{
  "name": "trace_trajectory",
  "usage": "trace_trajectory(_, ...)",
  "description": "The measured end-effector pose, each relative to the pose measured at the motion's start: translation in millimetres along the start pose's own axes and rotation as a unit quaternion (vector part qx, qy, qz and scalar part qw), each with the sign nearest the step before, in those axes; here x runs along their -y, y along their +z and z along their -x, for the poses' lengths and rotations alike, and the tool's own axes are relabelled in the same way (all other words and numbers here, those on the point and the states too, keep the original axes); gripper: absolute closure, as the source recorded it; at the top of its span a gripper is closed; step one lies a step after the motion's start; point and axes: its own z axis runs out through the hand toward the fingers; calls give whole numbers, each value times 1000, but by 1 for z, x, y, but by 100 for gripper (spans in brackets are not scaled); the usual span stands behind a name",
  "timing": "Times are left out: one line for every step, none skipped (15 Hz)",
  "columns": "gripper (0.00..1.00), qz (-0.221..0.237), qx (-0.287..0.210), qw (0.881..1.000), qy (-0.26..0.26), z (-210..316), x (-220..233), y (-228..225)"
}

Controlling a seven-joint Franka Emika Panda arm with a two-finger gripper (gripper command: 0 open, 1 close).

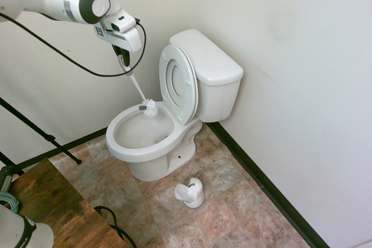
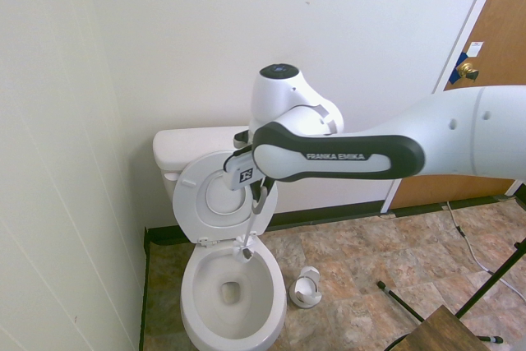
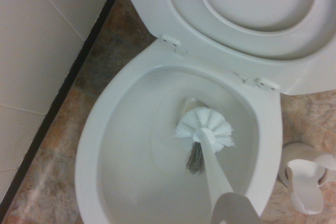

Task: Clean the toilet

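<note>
Toilet (image 1: 152, 137) bowl directly below gripper (image 1: 123, 61) (clamped on brush (image 1: 150, 107) handle, lid up).

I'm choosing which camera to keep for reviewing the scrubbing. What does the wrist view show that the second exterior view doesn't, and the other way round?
Only the wrist view shows the brush's bristle head close up, hanging over the bowl.

Only the second exterior view shows the hand shut on the brush handle, plus the tank and the wooden door.

Both show the toilet with its seat and lid raised, the brush, and the brush holder on the floor beside it.
</note>
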Motion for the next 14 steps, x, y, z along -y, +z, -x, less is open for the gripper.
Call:
trace_trajectory(100,4,7,1000,0,-6,10,19)
trace_trajectory(100,7,12,1000,1,-13,20,38)
trace_trajectory(100,9,15,1000,4,-20,27,53)
trace_trajectory(100,10,16,1000,6,-27,33,69)
trace_trajectory(100,11,18,1000,7,-33,39,84)
trace_trajectory(100,13,19,1000,9,-38,45,100)
trace_trajectory(100,16,20,1000,9,-42,50,115)
trace_trajectory(100,18,21,1000,10,-46,55,129)
trace_trajectory(100,20,22,999,12,-51,59,143)
trace_trajectory(100,21,24,999,13,-55,63,155)
trace_trajectory(100,22,23,999,13,-59,67,166)
trace_trajectory(100,23,22,999,13,-61,72,177)
trace_trajectory(100,24,24,999,13,-62,78,188)
trace_trajectory(100,26,26,999,12,-62,82,199)
